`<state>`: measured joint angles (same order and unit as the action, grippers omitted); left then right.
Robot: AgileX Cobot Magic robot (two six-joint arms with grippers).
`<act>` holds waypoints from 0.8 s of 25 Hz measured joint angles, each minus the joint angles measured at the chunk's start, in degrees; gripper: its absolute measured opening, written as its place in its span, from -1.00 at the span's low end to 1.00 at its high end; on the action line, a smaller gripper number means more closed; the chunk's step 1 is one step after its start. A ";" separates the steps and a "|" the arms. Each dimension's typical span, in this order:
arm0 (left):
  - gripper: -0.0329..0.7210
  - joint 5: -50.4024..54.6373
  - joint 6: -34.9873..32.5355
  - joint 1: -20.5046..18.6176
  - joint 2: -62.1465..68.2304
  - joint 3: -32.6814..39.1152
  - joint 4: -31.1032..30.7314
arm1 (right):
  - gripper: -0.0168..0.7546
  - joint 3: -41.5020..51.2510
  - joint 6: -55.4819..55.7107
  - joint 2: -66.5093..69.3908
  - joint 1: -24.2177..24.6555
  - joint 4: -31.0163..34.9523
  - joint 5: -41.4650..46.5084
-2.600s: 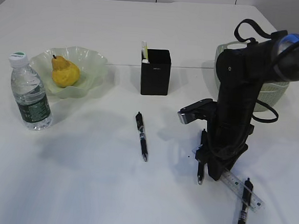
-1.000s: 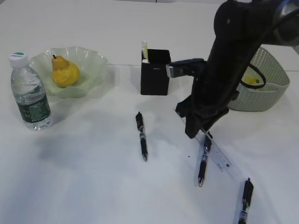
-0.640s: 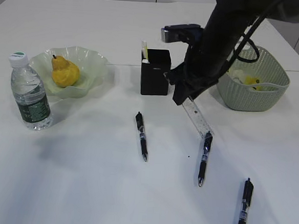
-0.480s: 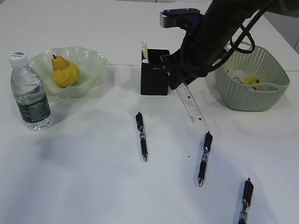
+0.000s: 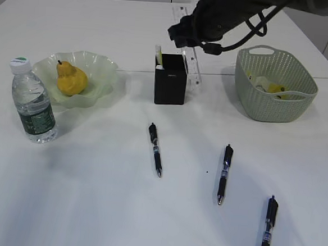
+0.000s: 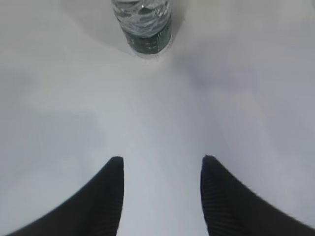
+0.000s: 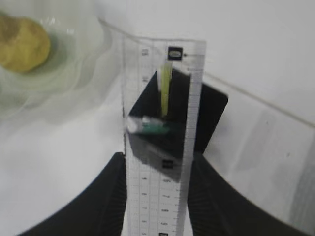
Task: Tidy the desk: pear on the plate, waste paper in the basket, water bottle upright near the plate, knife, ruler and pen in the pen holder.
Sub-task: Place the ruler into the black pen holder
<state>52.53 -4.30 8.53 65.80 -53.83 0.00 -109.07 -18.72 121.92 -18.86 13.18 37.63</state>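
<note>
Nearest, on the white tabletop [image 5: 90, 208]: three pens loose — right-near [image 5: 266, 230], middle [image 5: 223, 173], left of middle [image 5: 155, 149] — none in danger. Left gripper [image 6: 160, 169] parted and empty, hovering over bare surface short of the upright water bottle [image 6: 142, 22], itself standing near the plate [image 5: 97, 73] with the pear [image 5: 71, 78].

Further back, right gripper [image 7: 157, 164] clamped on the ruler [image 7: 162, 128], held above the pen holder [image 5: 171, 79].

Likely trouble: ruler tilted, tip catching the holder's rim or fouling on the yellow and green items already inside, then slipping from the grip or toppling the light box.

Right of that, basket [image 5: 278, 103] with waste inside. Beyond, tabletop's far edge and pale wall panels.
</note>
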 joint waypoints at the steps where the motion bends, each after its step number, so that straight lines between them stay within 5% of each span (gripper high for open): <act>1: 0.02 -0.70 0.00 0.00 0.00 0.00 0.00 | -0.19 0.00 0.00 0.00 0.00 0.00 -2.65; 11: 0.01 -3.68 0.00 0.00 0.00 0.00 -1.77 | -0.19 0.00 0.00 1.84 0.00 2.58 -22.64; 20: 0.01 -3.92 0.00 0.00 0.00 0.00 -2.02 | -0.19 0.00 -4.98 4.93 0.00 2.48 -28.19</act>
<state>48.61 -4.30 8.53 65.80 -53.83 -2.02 -109.07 -23.70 126.85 -18.86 15.66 9.44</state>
